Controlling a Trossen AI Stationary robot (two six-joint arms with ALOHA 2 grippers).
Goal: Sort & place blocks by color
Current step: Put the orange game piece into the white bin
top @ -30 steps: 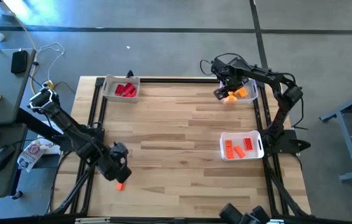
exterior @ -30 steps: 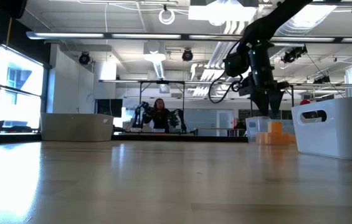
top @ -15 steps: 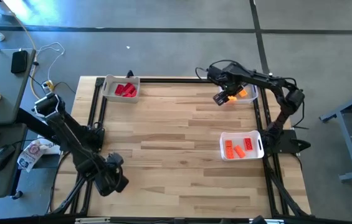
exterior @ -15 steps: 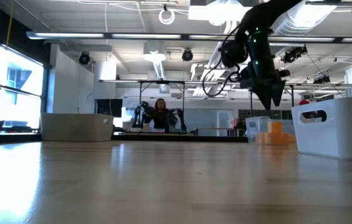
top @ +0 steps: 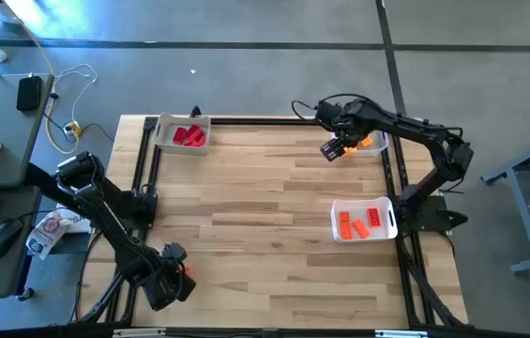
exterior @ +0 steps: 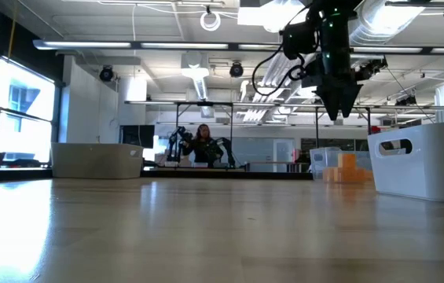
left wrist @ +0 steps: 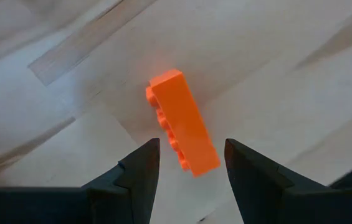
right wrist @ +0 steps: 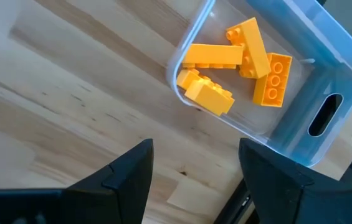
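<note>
While the left gripper [left wrist: 187,163] hangs at the table's seven o'clock corner, its fingers spread wide on either side of an orange block [left wrist: 182,122] lying on the wood, nothing is pinched. Over at one o'clock the right gripper [top: 333,148] hovers with fingers apart and empty, just beside the clear bin [right wrist: 325,68] of yellow-orange blocks [right wrist: 233,56]. Red blocks [top: 189,136] sit in the eleven o'clock bin [top: 162,139], orange ones [top: 359,223] at four o'clock.
</note>
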